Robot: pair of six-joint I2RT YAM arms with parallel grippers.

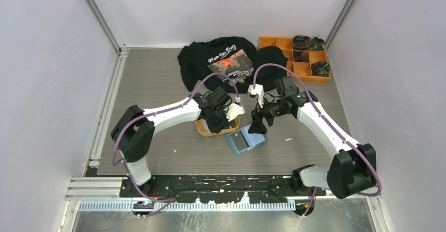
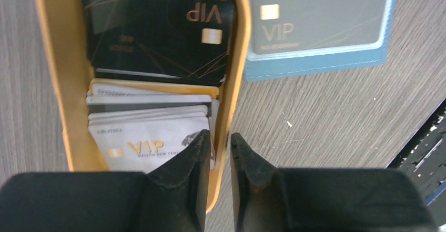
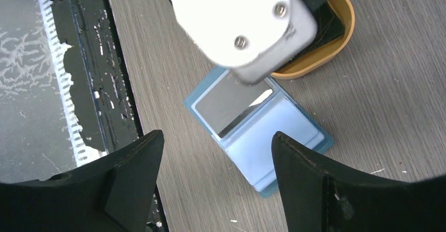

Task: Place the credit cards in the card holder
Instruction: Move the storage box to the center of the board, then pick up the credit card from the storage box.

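The tray [image 2: 52, 84] is a smooth orange oval, plastic by the look of it, with a messy stack of cards [image 2: 152, 106] inside: a glossy black VIP card [image 2: 158, 27] at the far end and white ones with gold lettering nearer the camera. The holder [image 2: 315, 66] is a teal wallet lying open and flat just beside the tray, lighter blue pockets facing up, and one greyish VIP card [image 2: 315, 16] sits in it behind what looks like a hazy window. It's all on a grey wood-grain table [image 1: 158, 84] boxed in by plain pale walls [image 1: 52, 58] and aluminium rails. A black printed shirt [image 1: 210, 58] and an orange compartment box [image 1: 300, 69] lie at the far edge. The left gripper [image 2: 221, 155] is moving above the tray's side wall, its fingers slightly apart and opening. The right gripper [image 3: 215, 174] hangs above the holder, fingers spread wide, holding nothing.
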